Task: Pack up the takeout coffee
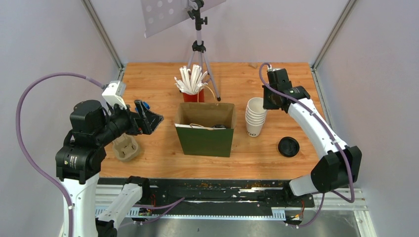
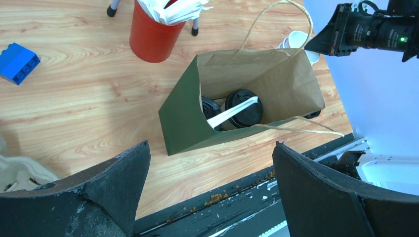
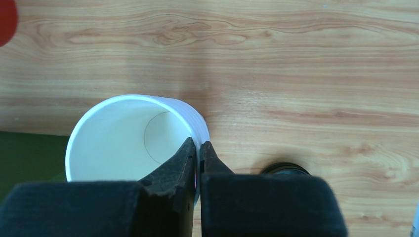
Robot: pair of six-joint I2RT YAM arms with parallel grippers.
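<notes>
A stack of nested white cups (image 1: 255, 117) stands right of the open green paper bag (image 1: 205, 136). My right gripper (image 1: 267, 103) is shut on the right wall of the stack's top cup (image 3: 123, 143), one finger inside it and one outside. A loose round black lid (image 1: 288, 146) lies on the table nearer the front and shows behind the fingers in the right wrist view (image 3: 285, 169). Inside the bag (image 2: 183, 118) stand two black-lidded cups (image 2: 243, 108) with a white straw across them. My left gripper (image 1: 148, 117) hangs open and empty left of the bag, as the left wrist view (image 2: 210, 148) shows.
A red cup of white straws (image 1: 192, 91) and a tripod (image 1: 199, 49) stand behind the bag. A cardboard cup carrier (image 1: 126, 148) sits under my left arm. A blue block (image 2: 19, 61) lies at the left. The table's front edge has a black rail (image 1: 207, 190).
</notes>
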